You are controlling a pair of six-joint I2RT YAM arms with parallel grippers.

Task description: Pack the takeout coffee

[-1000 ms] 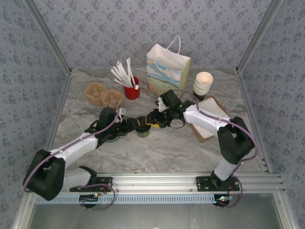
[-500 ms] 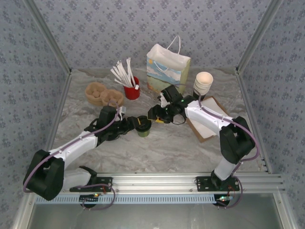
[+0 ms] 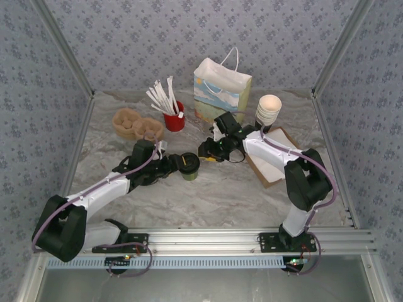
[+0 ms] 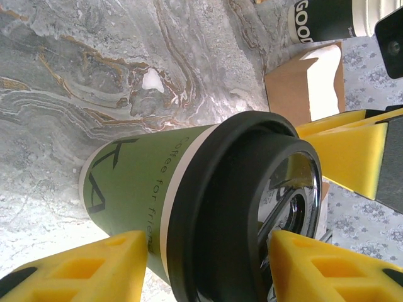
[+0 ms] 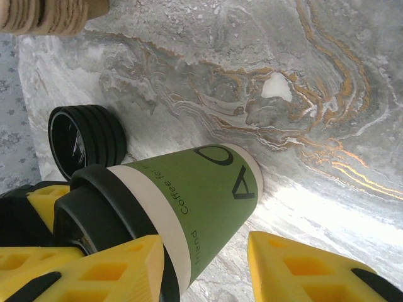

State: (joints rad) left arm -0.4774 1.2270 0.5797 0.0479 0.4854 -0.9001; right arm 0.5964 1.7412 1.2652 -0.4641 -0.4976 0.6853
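— Top external view: where's the takeout coffee [image 3: 189,165]?
— Upright on the worktop [image 3: 220,195], left of centre, its long axis vertical. The left tool [image 4: 208,246] clasps it from the left, a pad on either side, as far as I can judge.
— And the right tool [image 3: 206,151]?
— Part open, holding nothing, just right of the cup and apart from it.
— The gift bag [image 3: 221,88]?
— Far and slightly right of the cup. The right arm looks better placed to carry it.

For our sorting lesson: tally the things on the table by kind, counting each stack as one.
Green lidded cup: 1
Gift bag: 1
Red cup of sticks: 1
Brown cup tray: 1
Paper-cup stack: 1
Black-lid stack: 1
Brown box: 1
Total: 7
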